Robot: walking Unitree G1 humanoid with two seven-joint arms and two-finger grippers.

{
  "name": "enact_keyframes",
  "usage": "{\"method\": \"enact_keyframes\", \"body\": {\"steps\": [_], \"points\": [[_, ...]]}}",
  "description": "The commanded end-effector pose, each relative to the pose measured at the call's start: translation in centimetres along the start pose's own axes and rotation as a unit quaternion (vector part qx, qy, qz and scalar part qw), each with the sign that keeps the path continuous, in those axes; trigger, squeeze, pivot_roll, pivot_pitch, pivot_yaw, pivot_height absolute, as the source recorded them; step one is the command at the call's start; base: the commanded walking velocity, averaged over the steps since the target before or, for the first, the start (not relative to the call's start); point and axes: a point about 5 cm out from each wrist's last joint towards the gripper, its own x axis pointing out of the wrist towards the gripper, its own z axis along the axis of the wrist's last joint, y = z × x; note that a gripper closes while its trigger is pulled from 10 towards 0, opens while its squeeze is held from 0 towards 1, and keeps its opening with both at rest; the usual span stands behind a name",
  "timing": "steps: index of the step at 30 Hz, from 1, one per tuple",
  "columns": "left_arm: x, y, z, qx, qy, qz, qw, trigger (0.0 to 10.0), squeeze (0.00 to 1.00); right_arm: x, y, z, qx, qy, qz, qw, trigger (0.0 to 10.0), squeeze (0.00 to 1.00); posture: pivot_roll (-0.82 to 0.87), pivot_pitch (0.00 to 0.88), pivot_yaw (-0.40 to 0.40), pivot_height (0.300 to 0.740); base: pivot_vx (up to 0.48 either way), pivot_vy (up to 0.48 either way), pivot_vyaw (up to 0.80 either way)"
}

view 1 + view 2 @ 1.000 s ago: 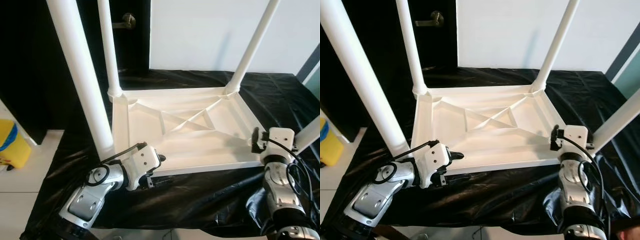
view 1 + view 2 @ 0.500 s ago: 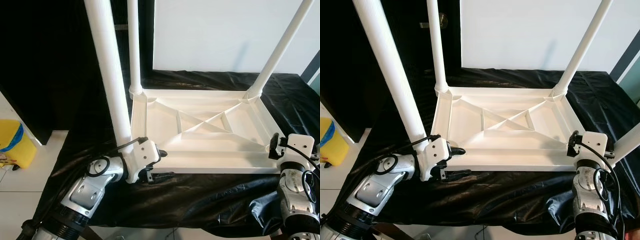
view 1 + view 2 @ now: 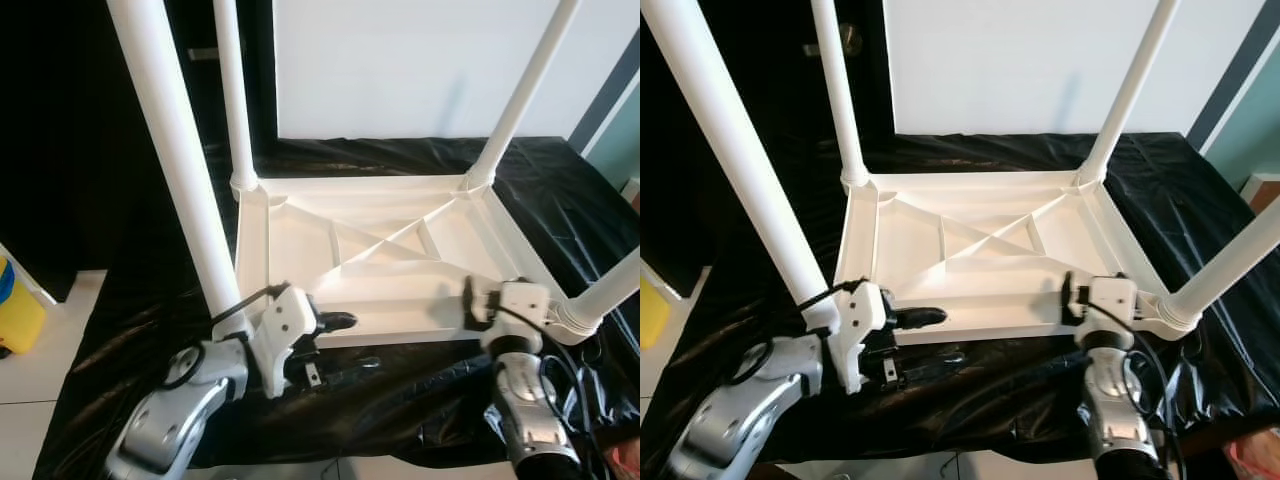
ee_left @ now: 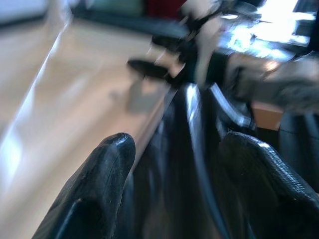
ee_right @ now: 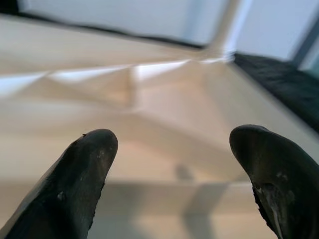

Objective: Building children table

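A: Where is the work piece?

B: The white children's table [image 3: 380,250] lies upside down on a tabletop draped in black plastic sheet [image 3: 420,385]. Its ribbed underside faces up. Four white legs stand in the corner sockets: near left leg [image 3: 175,160], far left leg [image 3: 232,95], far right leg [image 3: 515,95], near right leg [image 3: 605,298].

A: Long axis?

B: It runs 9 to 3 o'clock across the head views. The near long rim [image 3: 400,335] faces the robot.

A: Grippers against that rim?

B: The left gripper [image 3: 345,345] is at the rim's left end, just beside the base of the near left leg. Its fingers point toward 3 o'clock, along the rim. The upper one lies over the rim and the lower one over the sheet below, so they bracket the edge. In the left wrist view the two fingers [image 4: 99,189] are spread with a clear gap, closed on nothing.

A: Right side?

B: The right gripper [image 5: 179,174] is at the rim's right end, by the near right leg's socket, pointing toward 12 over the underside. Its fingers are also spread and holding nothing.

A: Which arm is nearer?

B: Both are at the rim, one per near corner. Left forearm low and bent inward; right forearm rising almost straight from below. Judgement: a two-handed grip on the near edge looks likely.
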Motion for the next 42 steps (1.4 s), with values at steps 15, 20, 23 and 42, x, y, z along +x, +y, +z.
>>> {"method": "enact_keyframes", "body": {"steps": [15, 20, 23, 42], "points": [[-10.8, 0.8, -3.2, -0.058, 0.152, 0.109, 0.981, 10.0, 0.0, -2.8, -0.5, 0.3, 0.0, 0.002, 0.036, 0.999, 10.0, 0.0, 0.08, 0.035, -0.112, 0.74, 0.0, 0.0, 0.0], [-14.5, 3.6, -3.4, -0.048, 0.176, 0.194, 0.964, 10.0, 0.0, -4.4, -1.1, 0.0, -0.007, 0.005, 0.014, 1.0, 10.0, 0.0, 0.07, 0.04, -0.104, 0.74, 0.0, 0.0, 0.0], [-16.0, 5.8, -3.2, -0.041, 0.158, 0.246, 0.956, 10.0, 0.0, -5.3, -1.1, -0.1, -0.004, 0.011, 0.011, 1.0, 10.0, 0.0, 0.07, 0.045, -0.095, 0.74, 0.0, 0.0, 0.0], [-9.7, 17.6, 1.8, 0.036, -0.011, 0.325, 0.945, 10.0, 0.0, -9.3, -0.3, -2.5, -0.002, 0.079, 0.016, 0.997, 10.0, 0.0, 0.02, 0.037, -0.058, 0.74, 0.0, 0.0, 0.0]]}}
